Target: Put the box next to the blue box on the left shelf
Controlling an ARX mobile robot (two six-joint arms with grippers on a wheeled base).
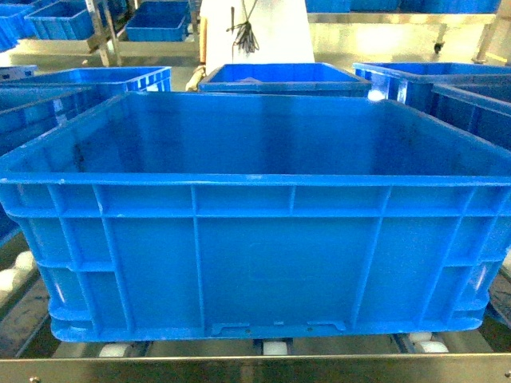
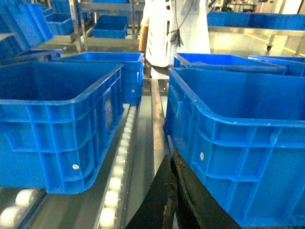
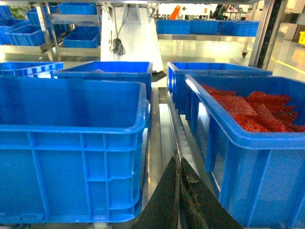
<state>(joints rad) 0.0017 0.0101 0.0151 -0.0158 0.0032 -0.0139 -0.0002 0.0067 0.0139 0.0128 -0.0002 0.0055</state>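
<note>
Only the grippers show of the robot. In the left wrist view the left gripper [image 2: 172, 200] appears as two black fingers, their inner edges rough and flecked with brownish grime. In the right wrist view the right gripper [image 3: 180, 200] shows two dark, tapering fingers with pale scuffs.
</note>
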